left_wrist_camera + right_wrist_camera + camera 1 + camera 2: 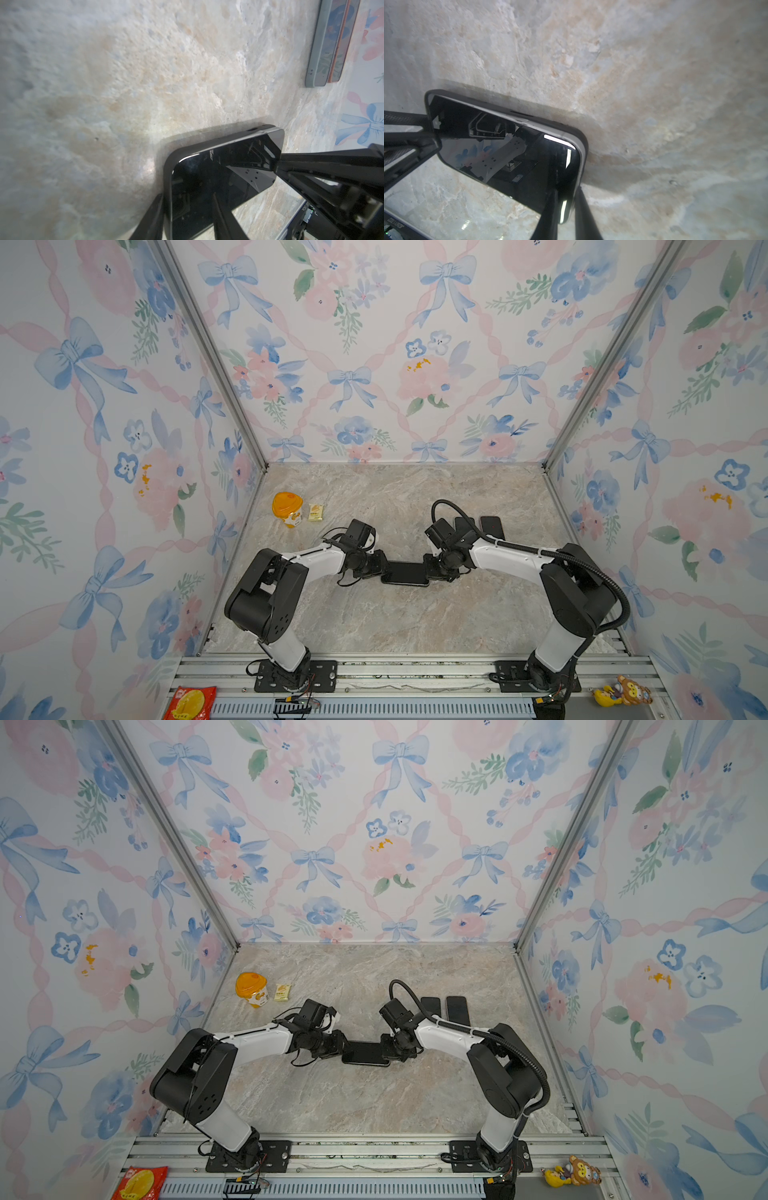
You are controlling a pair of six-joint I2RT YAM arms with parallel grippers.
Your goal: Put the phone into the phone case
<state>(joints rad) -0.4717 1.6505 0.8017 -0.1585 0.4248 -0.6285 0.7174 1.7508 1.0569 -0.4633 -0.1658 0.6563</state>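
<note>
I see the phone [405, 572] at the middle of the table [374, 622], lying in the case [168, 187] with its silver edge showing. The right gripper [566, 189] is clamped on one end. The left gripper [187, 195] straddles the other end; I cannot tell if it grips.

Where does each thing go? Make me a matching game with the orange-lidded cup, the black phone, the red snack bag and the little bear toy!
Things:
1. orange-lidded plastic cup
2. black glossy phone
3. red crinkly snack bag
4. brown bear toy

Places:
A. middle of the marbled tabletop
B. front right corner, off the tabletop
C. left side, beside a small yellow packet
D. front left corner, off the tabletop

Pairs: 1-C, 2-A, 3-D, 4-B
</note>
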